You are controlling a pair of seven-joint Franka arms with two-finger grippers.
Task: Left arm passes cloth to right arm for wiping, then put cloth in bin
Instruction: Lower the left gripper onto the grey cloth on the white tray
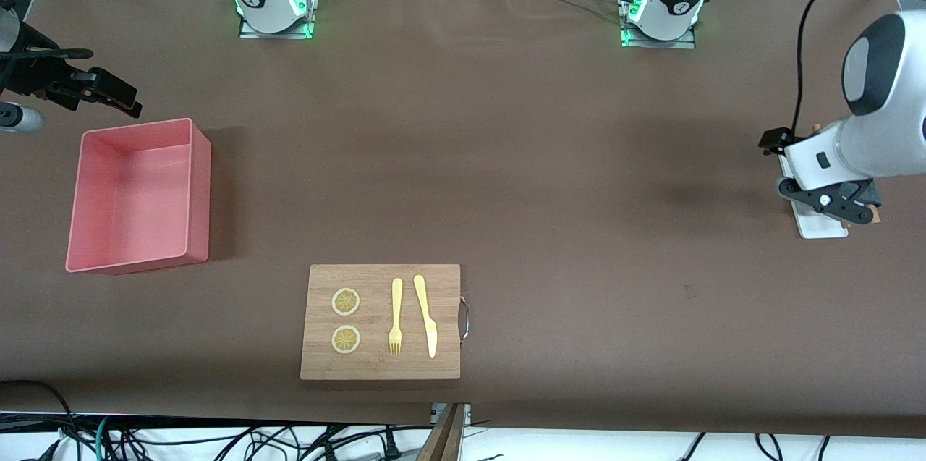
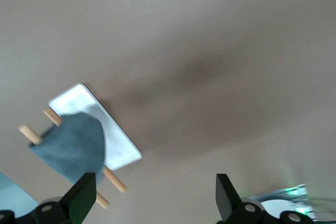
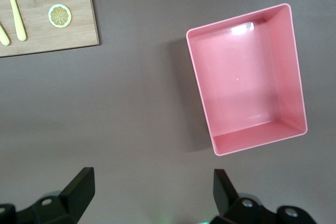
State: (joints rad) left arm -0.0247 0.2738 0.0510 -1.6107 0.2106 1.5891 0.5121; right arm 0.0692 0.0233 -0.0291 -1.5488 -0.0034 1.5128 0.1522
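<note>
The cloth (image 2: 73, 144) is a floppy grey piece lying partly on a small flat white tray (image 2: 116, 139), over two wooden sticks (image 2: 113, 179). No pink-red patch shows on it. My left gripper (image 1: 825, 202) hangs over that tray (image 1: 817, 227) at the left arm's end of the table. It is open and empty in the left wrist view (image 2: 155, 199), apart from the cloth. The pink bin (image 1: 199, 186) stands empty at the right arm's end. My right gripper (image 1: 119, 99) is open and empty in the air, just off the bin's corner. The bin also shows in the right wrist view (image 3: 295, 66).
A wooden cutting board (image 1: 380, 367) lies near the front camera at mid-table, with two lemon slices (image 1: 346, 302), a yellow fork (image 1: 396, 316) and a yellow knife (image 1: 425, 313) on it. The two arm bases (image 1: 275, 9) stand along the table's robot edge.
</note>
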